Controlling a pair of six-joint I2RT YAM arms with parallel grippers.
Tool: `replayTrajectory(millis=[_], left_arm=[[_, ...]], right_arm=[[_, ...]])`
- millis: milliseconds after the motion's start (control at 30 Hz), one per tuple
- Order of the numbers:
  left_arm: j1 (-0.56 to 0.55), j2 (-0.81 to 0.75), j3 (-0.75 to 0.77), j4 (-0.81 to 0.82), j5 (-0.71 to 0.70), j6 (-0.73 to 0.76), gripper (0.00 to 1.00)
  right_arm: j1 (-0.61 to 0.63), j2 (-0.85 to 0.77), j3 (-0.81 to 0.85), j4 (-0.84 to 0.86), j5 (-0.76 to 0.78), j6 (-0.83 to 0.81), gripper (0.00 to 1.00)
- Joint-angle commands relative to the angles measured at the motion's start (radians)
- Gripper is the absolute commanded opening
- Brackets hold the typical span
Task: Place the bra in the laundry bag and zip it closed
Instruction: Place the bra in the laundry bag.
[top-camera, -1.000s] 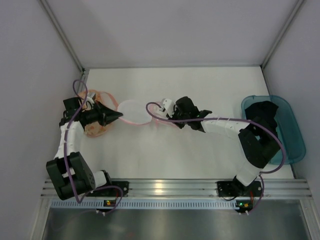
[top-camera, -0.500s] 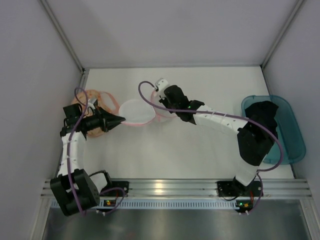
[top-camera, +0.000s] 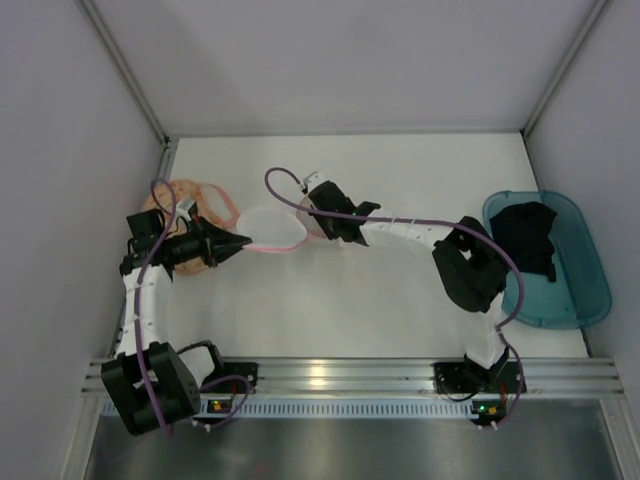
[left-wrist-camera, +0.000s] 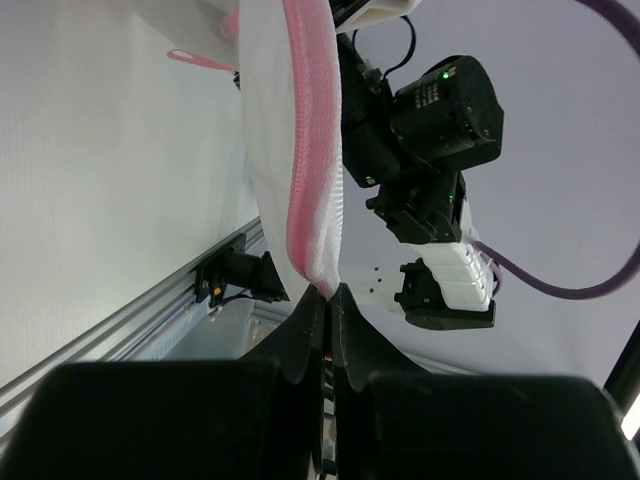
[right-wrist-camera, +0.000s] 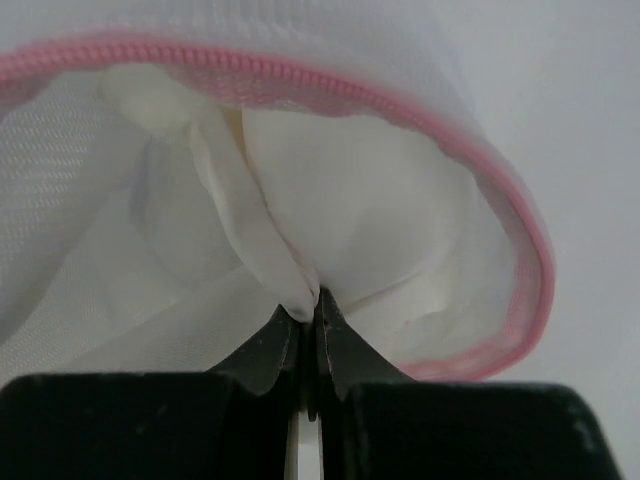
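The bra (top-camera: 527, 236) lies crumpled in the teal tub (top-camera: 590, 292) at the right, its long axis running near to far. The laundry bag (top-camera: 205, 195) is held up off the table, left of centre. Left gripper (left-wrist-camera: 327, 297) is clamped on the bag, right gripper on white cloth in its opening.

A flat white table (top-camera: 400, 170) sits boxed by plain pale grey walls (top-camera: 340, 60) on the left, far and right, evenly lit. A ribbed aluminium rail (top-camera: 340, 375) runs along its near edge, a brushed metal sheet (top-camera: 340, 450) nearer still.
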Motion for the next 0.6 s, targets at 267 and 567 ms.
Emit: replayTrajectory(millis=[267, 567], left_arm=[[-0.003, -0.042, -0.068, -0.137, 0.066, 0.074, 0.0], [-0.018, -0.067, -0.114, -0.194, 0.113, 0.103, 0.0]], right_arm=[[-0.034, 0.071, 0.303, -0.231, -0.022, 0.34, 0.0], [-0.034, 0.286, 0.414, -0.302, -0.077, 0.56, 0.0]])
